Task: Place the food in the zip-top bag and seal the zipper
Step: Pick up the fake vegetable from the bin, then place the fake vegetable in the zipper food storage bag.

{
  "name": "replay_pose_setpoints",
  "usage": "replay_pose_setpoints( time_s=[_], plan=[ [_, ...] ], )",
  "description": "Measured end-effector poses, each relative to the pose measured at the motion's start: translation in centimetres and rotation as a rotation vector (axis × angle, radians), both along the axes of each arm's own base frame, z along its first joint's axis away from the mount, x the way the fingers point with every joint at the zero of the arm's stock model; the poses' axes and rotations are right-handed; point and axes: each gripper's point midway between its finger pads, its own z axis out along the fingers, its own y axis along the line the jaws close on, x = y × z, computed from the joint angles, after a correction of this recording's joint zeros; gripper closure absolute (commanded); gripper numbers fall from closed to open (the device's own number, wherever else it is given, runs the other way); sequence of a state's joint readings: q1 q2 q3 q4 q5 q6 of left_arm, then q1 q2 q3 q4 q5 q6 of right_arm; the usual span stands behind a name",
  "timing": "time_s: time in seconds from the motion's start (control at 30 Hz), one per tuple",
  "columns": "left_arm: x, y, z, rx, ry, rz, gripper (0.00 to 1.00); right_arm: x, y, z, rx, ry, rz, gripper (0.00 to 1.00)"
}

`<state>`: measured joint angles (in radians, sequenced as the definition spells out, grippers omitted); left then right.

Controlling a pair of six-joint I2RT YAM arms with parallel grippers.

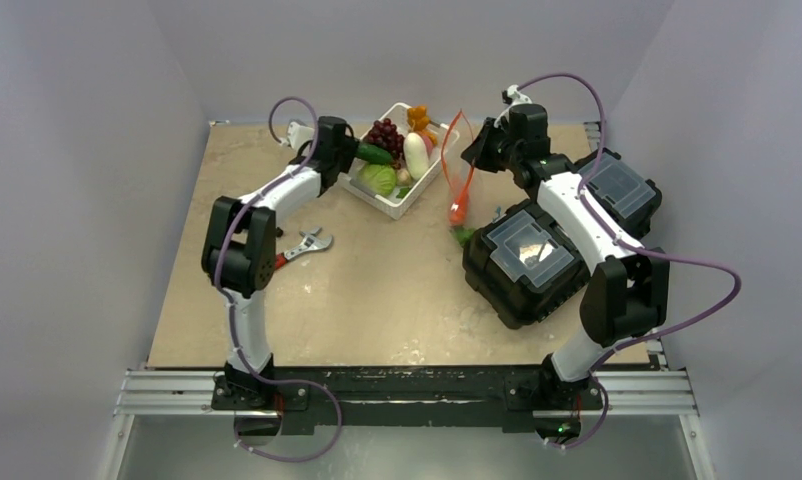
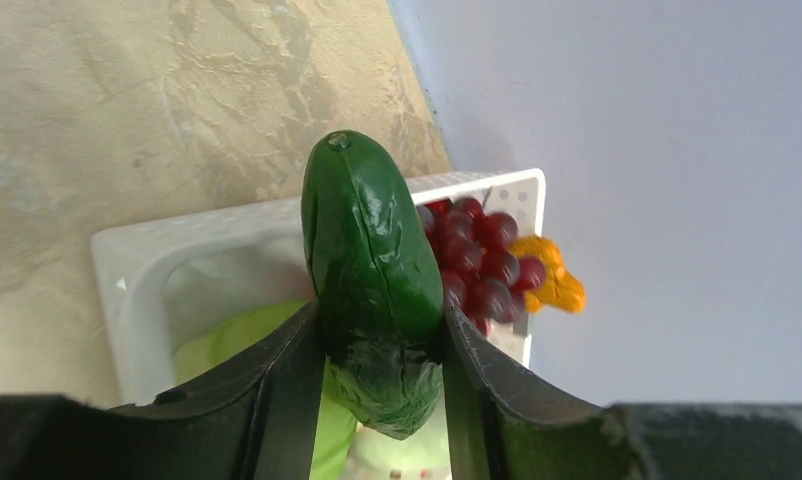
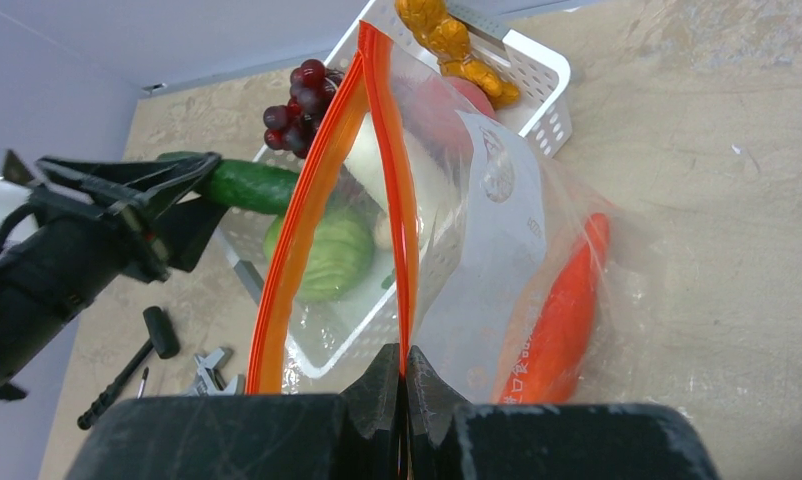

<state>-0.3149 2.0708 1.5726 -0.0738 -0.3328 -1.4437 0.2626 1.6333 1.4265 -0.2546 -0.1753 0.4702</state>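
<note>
My left gripper (image 2: 382, 340) is shut on the dark green cucumber (image 2: 372, 270) and holds it over the white slotted basket (image 1: 362, 185); it shows in the top view (image 1: 374, 154) too. The basket holds the light green cabbage (image 1: 378, 179), the white oval piece (image 1: 415, 155), dark purple grapes (image 1: 383, 133) and an orange-yellow piece (image 1: 418, 119). My right gripper (image 3: 402, 372) is shut on one lip of the zipper (image 3: 392, 190) and holds the zip-top bag (image 3: 497, 250) up with its mouth open. The orange carrot (image 3: 562, 310) lies inside the bag.
A wrench (image 1: 310, 243) lies on the table left of centre, with a dark-handled tool (image 3: 127, 365) beside it. Two black lidded cases (image 1: 522, 260) stand at the right, under my right arm. Walls close in at the back and both sides.
</note>
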Motion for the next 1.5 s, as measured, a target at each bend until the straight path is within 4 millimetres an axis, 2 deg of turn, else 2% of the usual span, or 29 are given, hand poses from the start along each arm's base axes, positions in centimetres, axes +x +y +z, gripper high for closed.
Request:
replay_pose_setpoints(
  time_s=[0.13, 0.3, 0.4, 0.6, 0.8, 0.93, 1.0, 1.2, 1.33, 1.5],
  plan=[
    [-3.1, 0.5, 3.8, 0.047, -0.060, -0.083, 0.76, -0.2, 0.0, 0.3, 0.001, -0.006, 0.002, 1.00],
    [-7.1, -0.5, 11.8, 0.063, -0.223, -0.252, 0.78, -0.9, 0.6, 1.2, 0.002, -0.028, 0.020, 1.00],
    [-9.9, -2.6, 16.6, 0.058, -0.340, -0.451, 0.79, -1.3, 1.4, 1.9, -0.006, -0.054, 0.049, 1.00],
    [-15.5, -7.1, 21.6, 0.037, -0.458, -0.841, 0.78, -2.4, 4.1, 2.3, -0.036, -0.093, 0.134, 1.00],
    [-20.2, -10.5, 21.7, 0.103, -0.483, -1.083, 0.77, -3.3, 6.0, 2.5, -0.045, -0.113, 0.192, 1.00],
    [-22.2, -13.2, 22.2, 0.211, -0.515, -1.150, 0.77, -3.4, 6.2, 2.5, -0.044, -0.117, 0.204, 1.00],
    [-22.8, -13.9, 22.4, 0.254, -0.531, -1.145, 0.79, -3.4, 6.3, 2.6, -0.046, -0.120, 0.208, 1.00],
    [-21.7, -13.4, 23.4, 0.354, -0.573, -1.045, 0.80, -3.8, 6.9, 2.6, -0.046, -0.123, 0.224, 1.00],
    [-20.7, -12.9, 23.3, 0.391, -0.564, -0.996, 0.81, -4.1, 7.2, 2.8, -0.042, -0.128, 0.235, 1.00],
    [-19.7, -13.5, 22.2, 0.408, -0.542, -0.981, 0.81, -4.5, 7.2, 3.8, -0.034, -0.147, 0.240, 1.00]
  ],
)
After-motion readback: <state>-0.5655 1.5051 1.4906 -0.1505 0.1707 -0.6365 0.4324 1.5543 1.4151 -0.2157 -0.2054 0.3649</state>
